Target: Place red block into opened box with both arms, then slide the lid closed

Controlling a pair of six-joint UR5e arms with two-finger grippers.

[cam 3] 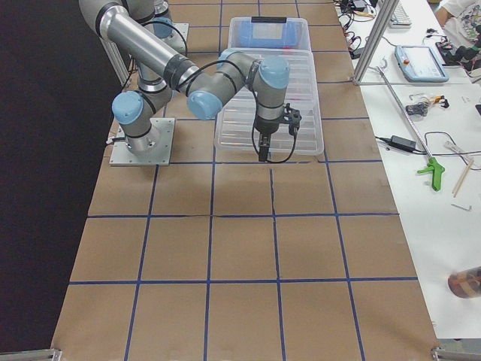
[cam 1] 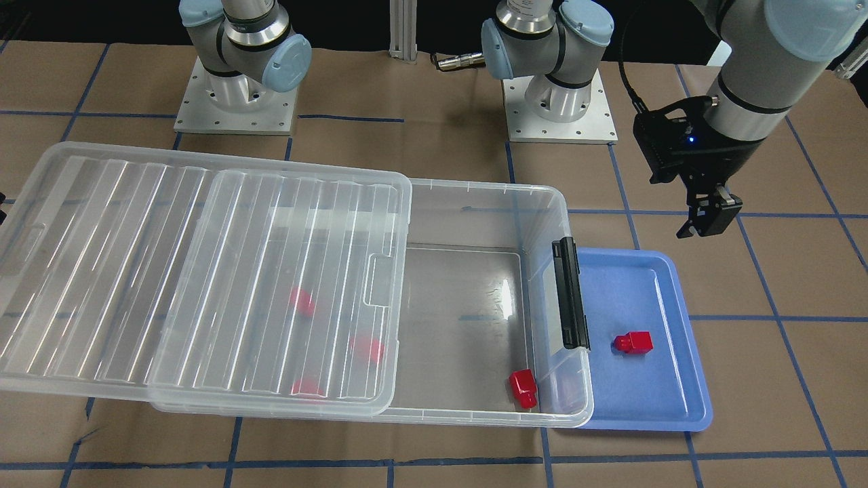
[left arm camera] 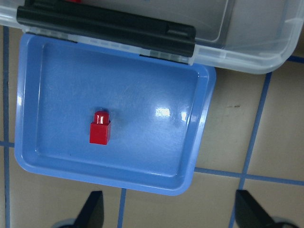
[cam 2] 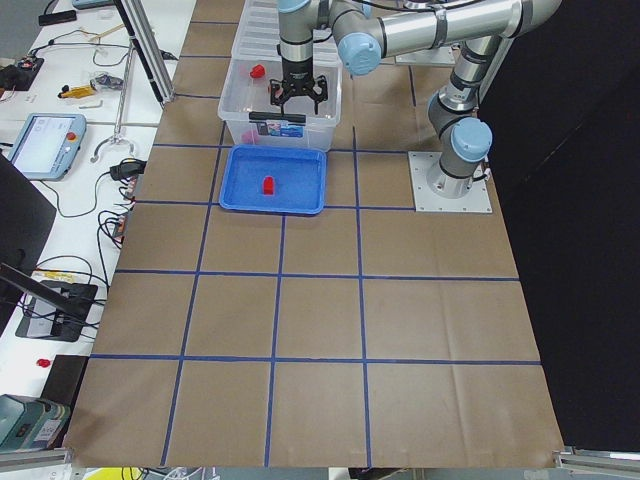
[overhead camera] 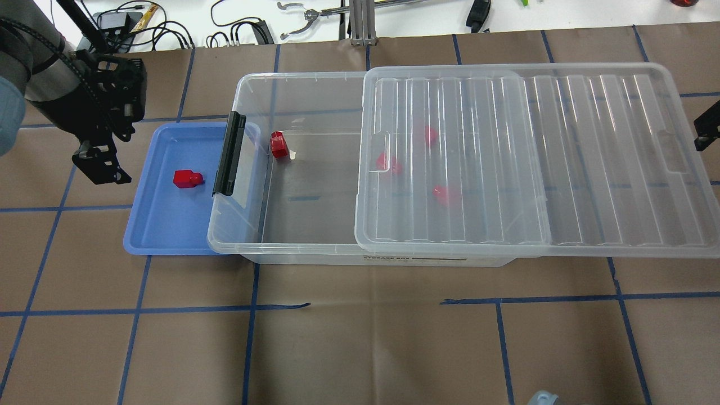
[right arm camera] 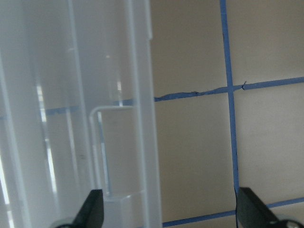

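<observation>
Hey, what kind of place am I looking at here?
Probably a robotics lab or test cell: two arms bolted to the table, a blue tape grid across it, and a side bench with cables and a teach pendant.

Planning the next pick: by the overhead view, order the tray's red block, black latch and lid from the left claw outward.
1. Red block, in the blue tray.
2. Black latch, on the short end of the box.
3. Lid, covering its far half.
</observation>
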